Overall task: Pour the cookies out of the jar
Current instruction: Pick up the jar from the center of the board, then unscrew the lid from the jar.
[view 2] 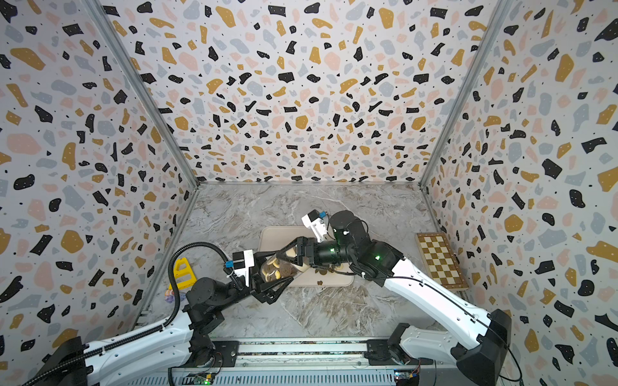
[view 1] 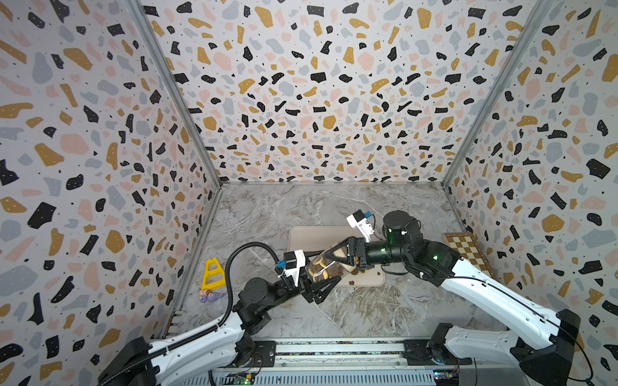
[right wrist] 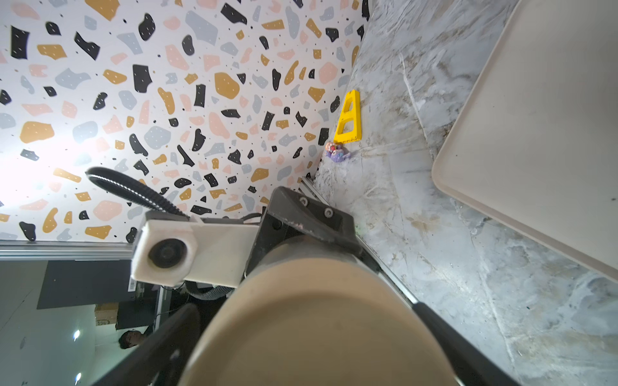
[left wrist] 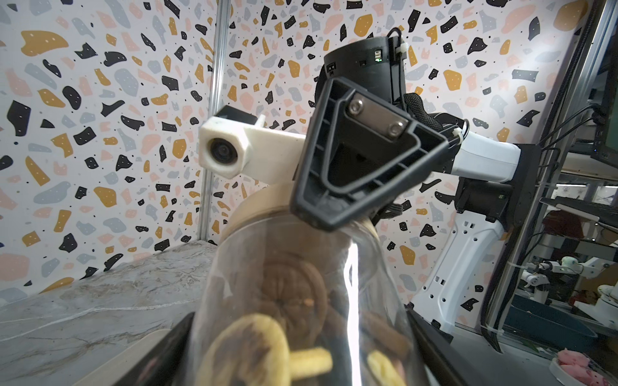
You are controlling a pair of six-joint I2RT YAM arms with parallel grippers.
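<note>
Cookies (view 1: 321,270) sit inside a clear jar (view 1: 331,265) held sideways over the beige tray (view 1: 307,238) at mid-table. The left gripper (view 1: 320,274) clamps its left end, and the right gripper (view 1: 341,259) is open around the lid (right wrist: 317,327).

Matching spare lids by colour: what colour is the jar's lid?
The jar lid is pale beige, clearest in the right wrist view.

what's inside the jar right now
Round brown and yellow cookies, seen through the clear jar wall. How far they reach toward the lid is hidden by the right gripper.
</note>
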